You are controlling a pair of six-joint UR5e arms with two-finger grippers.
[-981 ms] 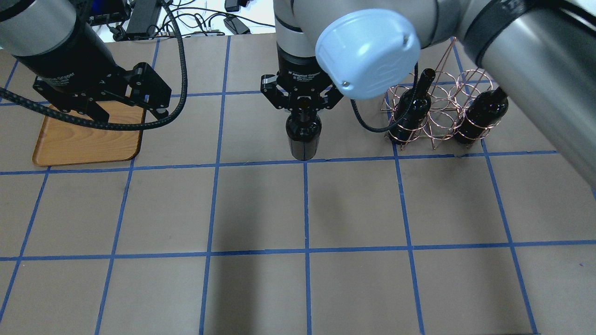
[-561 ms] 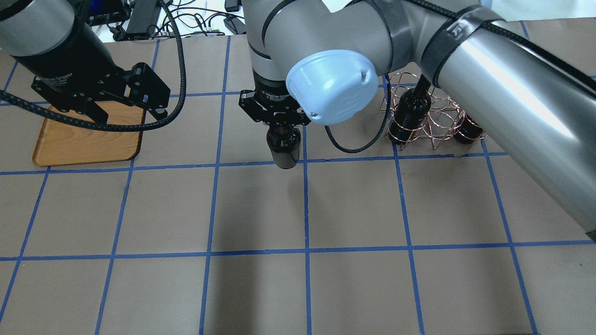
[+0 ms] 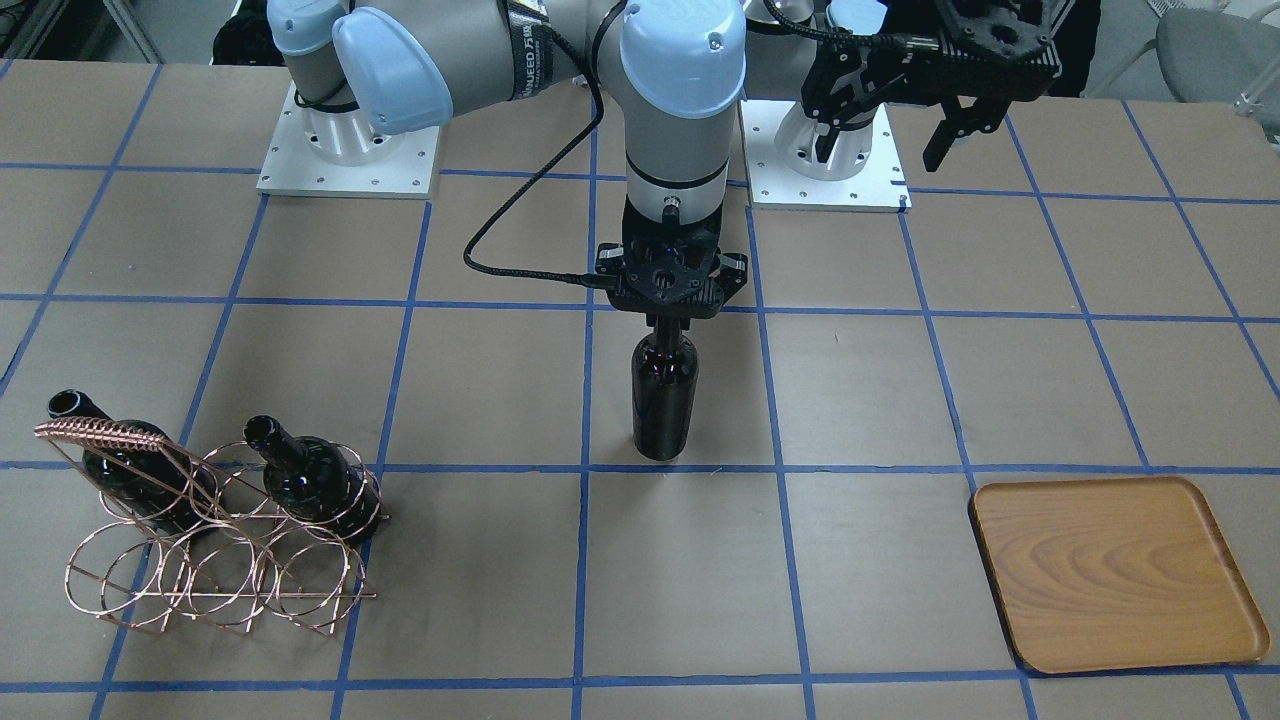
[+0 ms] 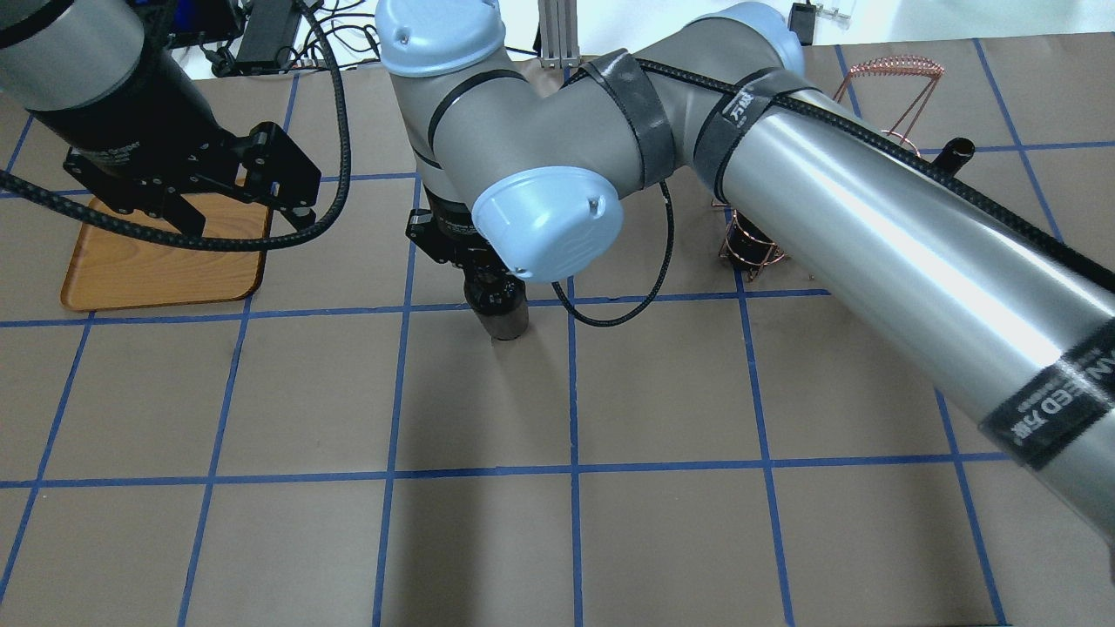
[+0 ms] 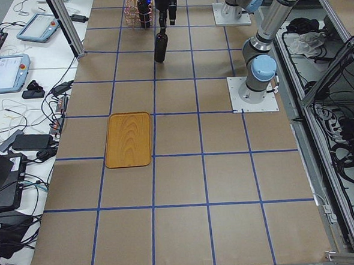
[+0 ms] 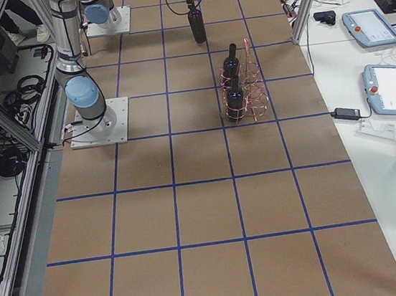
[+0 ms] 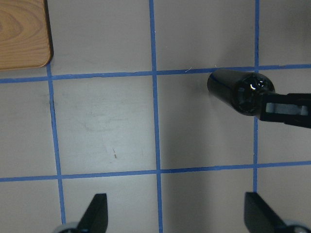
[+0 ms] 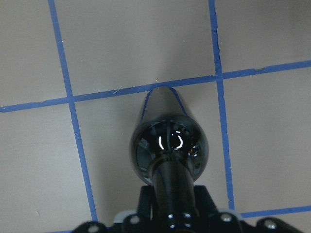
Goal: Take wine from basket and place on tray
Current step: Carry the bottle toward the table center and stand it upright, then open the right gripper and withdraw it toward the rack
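**A:** Status on the wine?

**B:** I've got the wine (image 3: 664, 395) hanging upright under the right gripper (image 3: 667, 322). Its fingers (image 8: 201, 196) are clenched on the neck, one on each side. The shoulder, body and base sit straight below them.

**A:** Where on the desk?

**B:** Mid-desk (image 3: 900, 400), between the basket (image 3: 300, 575) and the tray (image 3: 1110, 570), well apart from both. On my front camera the base lines up with a blue tape line (image 3: 480, 468). I can't tell whether the base touches the desk or hangs just off it.

**A:** Basket contents?

**B:** One bottle (image 3: 120, 478) at the end by the handle bar (image 3: 105, 433), and a second bottle (image 3: 315, 485) at the opposite end. Both are inside the wire rings, necks up. On my overhead view the right arm covers most of the basket.

**A:** Left side?

**B:** The left gripper (image 7: 177, 216) sits back toward the robot's side of the desk, fingers released and spread wide. Its wrist camera looks down on the desk. The tray's rounded corner is at top left, and the wine is toward the upper right, well apart from the left fingertips.

**A:** Tray?

**B:** Flat on the desk at the left arm's end, wood grain showing.
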